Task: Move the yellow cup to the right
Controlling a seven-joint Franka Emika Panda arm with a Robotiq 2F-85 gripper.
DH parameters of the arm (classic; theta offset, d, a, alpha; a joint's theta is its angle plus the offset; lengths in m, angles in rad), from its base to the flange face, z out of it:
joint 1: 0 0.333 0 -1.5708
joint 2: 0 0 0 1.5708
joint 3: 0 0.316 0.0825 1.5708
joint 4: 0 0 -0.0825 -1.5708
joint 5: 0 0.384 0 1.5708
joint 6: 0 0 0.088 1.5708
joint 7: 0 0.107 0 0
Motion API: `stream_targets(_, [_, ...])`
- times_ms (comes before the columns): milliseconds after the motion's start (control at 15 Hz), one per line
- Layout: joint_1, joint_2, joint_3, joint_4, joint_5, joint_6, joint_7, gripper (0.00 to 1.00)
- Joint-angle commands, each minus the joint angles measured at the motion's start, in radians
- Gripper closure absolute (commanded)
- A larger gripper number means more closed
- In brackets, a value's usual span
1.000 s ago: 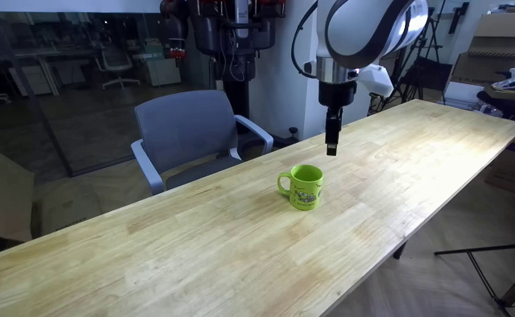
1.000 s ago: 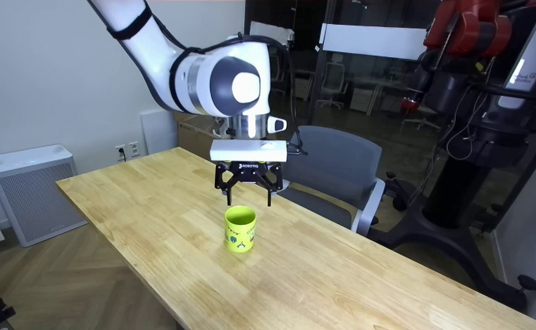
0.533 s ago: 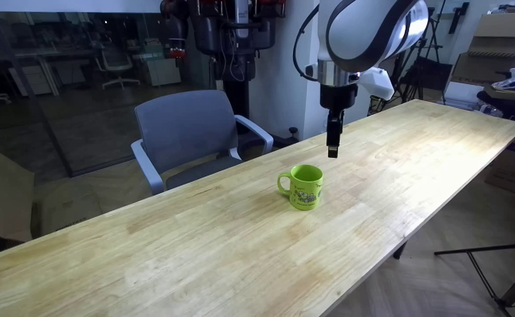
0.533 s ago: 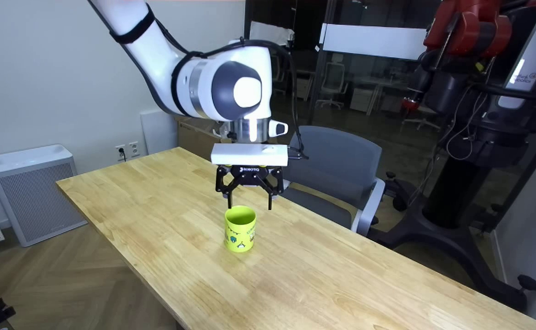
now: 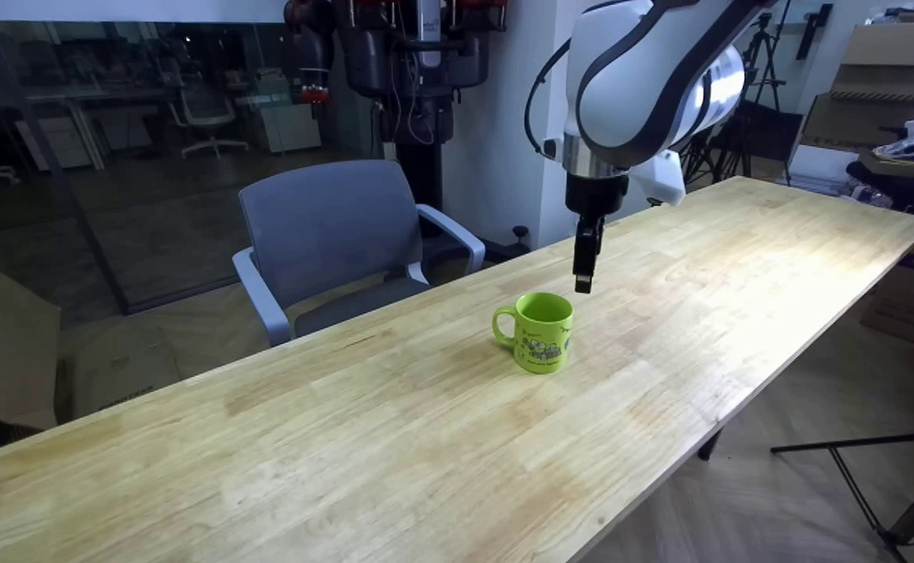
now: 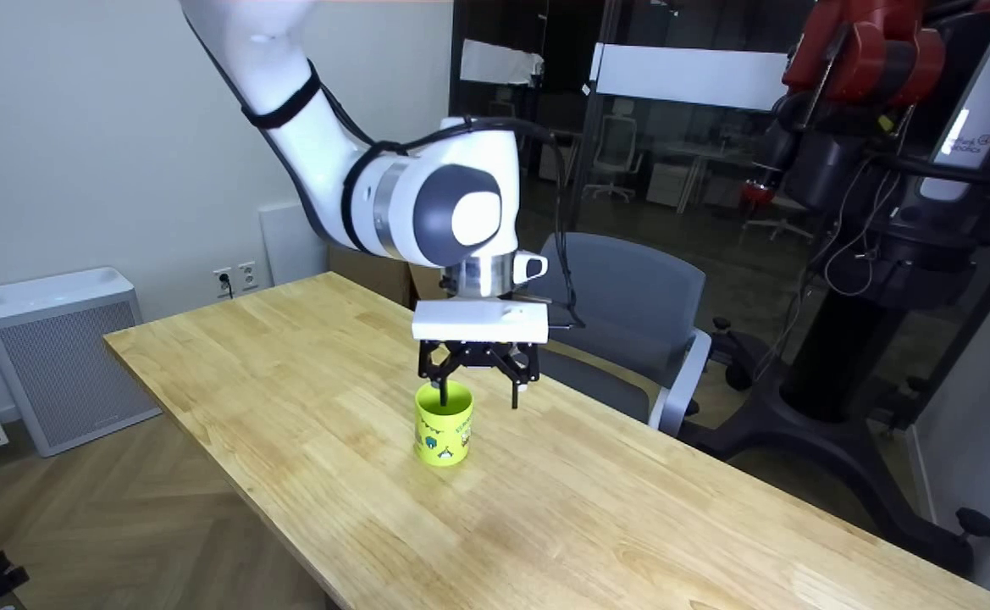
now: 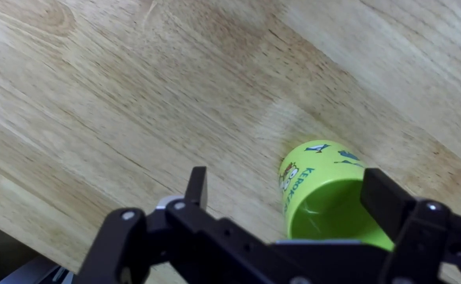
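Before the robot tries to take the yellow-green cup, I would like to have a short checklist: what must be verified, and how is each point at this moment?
1. Cup upright on the table: ok, in both exterior views.
2. End effector open: ok, its fingers stand apart.
3. Cup centred between the fingers: not ok; in the wrist view, one of them overlaps the cup's mouth.
4. Handle out of the fingers' way: cannot tell; it shows in an exterior view, but not in the wrist view.
5. Cup empty: cannot tell; its bottom does not show clearly.
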Motion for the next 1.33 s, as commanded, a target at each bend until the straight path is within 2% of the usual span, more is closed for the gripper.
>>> stream_targets(0, [-0.012, 0.078, 0.024, 0.112, 0.007, -0.003, 0.002, 0.00])
stream_targets(267, [-0.024, 0.139, 0.061, 0.205, 0.032, -0.024, -0.017, 0.00])
stream_targets(467, [-0.030, 0.169, 0.086, 0.233, 0.050, -0.025, -0.027, 0.00])
stream_targets(933, [-0.044, 0.148, 0.100, 0.157, 0.076, 0.039, -0.008, 0.00])
stream_targets(1267, [-0.063, 0.165, 0.101, 0.156, 0.093, 0.038, -0.011, 0.00])
